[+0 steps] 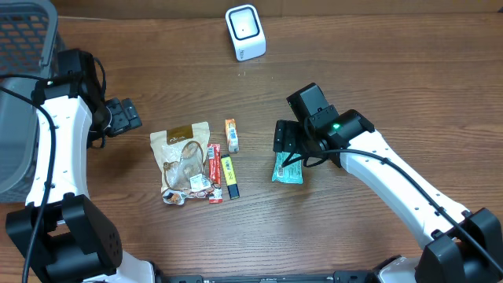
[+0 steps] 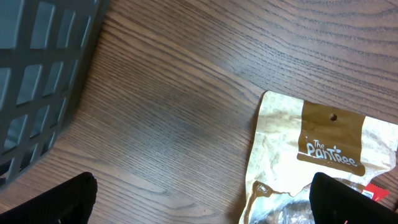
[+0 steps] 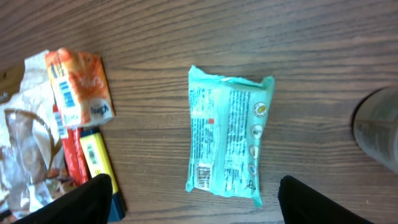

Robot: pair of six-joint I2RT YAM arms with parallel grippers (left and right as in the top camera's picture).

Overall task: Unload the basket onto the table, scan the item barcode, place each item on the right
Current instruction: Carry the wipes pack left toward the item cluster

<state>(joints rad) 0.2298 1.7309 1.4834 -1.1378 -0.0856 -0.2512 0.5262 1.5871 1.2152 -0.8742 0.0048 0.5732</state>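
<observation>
A: Right gripper (image 1: 283, 140) status?
B: Hanging directly over the packet (image 3: 229, 134); fingers standing wide either side, gripping nothing; packet lying flat on the table (image 1: 377, 71), long axis running across the closing line
A: Left gripper (image 1: 126, 116)?
B: Also gaping, empty, sitting well apart; judging the right arm nearer; scanner (image 1: 245, 31) standing up-table

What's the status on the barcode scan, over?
Left gripper open, right gripper open. Packet on table, unheld. Nothing blocking scanner.
</observation>
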